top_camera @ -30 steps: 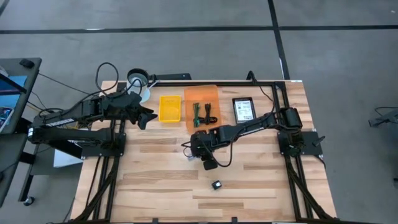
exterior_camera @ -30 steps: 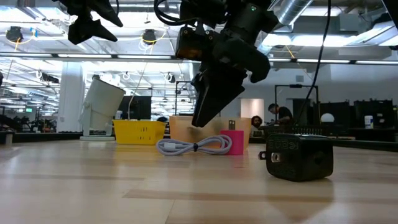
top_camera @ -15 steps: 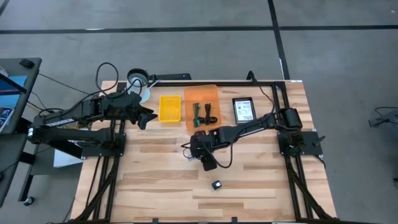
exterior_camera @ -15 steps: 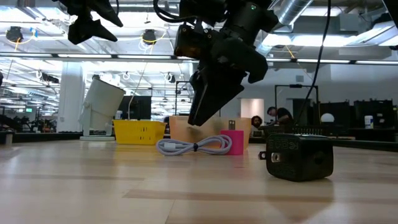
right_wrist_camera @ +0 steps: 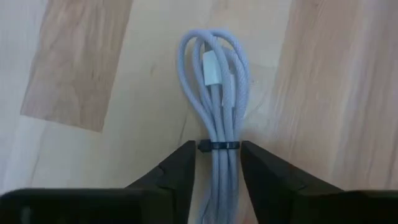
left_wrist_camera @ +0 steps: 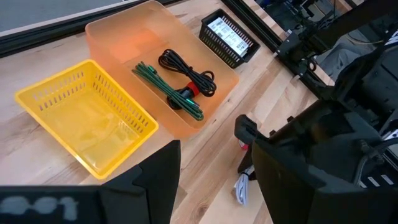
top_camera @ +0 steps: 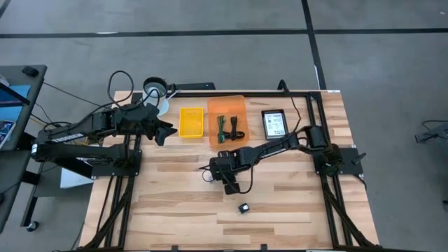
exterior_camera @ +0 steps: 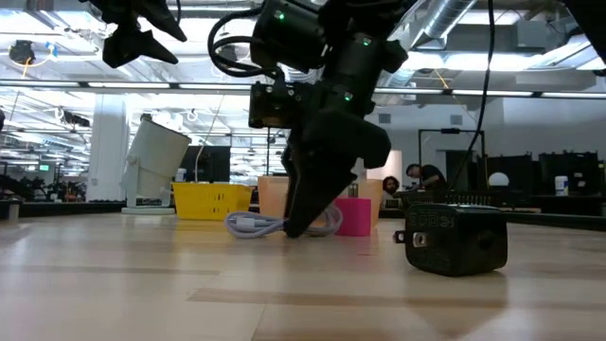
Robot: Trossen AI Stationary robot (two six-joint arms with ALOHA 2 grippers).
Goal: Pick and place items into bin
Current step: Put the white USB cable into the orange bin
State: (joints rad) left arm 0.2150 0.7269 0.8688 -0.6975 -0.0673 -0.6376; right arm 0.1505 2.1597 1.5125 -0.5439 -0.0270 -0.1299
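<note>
Two arms: we see both working over a pale wooden counter point(top_camera: 175, 203), described here from the nearest things to the farthest.
Black block: a small black charger-like block point(exterior_camera: 454, 239) sits nearest the low camera, alone on the counter, well apart from the bins.
Lavender cable: a bundled pale lavender cable point(right_wrist_camera: 221, 106), bound by a thin black tie, lies flat on the counter near the middle.
Right gripper: the right gripper point(right_wrist_camera: 217, 163) is lowered onto the cable, one of the fingers point(right_wrist_camera: 177, 171) on each side of the bundle at the tie; they straddle it closely, but we cannot tell whether they have clamped it.
Pink piece: a small pink block point(exterior_camera: 354, 216) stands just behind the cable in the low view.
Orange bin: a translucent orange bin point(top_camera: 238, 105) sits toward the far edge, holding coiled black and green cables point(left_wrist_camera: 183, 90).
Yellow basket: a yellow mesh basket point(top_camera: 191, 121) stands just beside the orange bin, on its left.
Labelled tray: a black tray with a white printed card point(top_camera: 274, 123) lies to the right of the orange bin.
Left gripper: the left gripper point(top_camera: 161, 132) hangs in the air near the yellow basket, its fingers spread apart and holding nothing.
</note>
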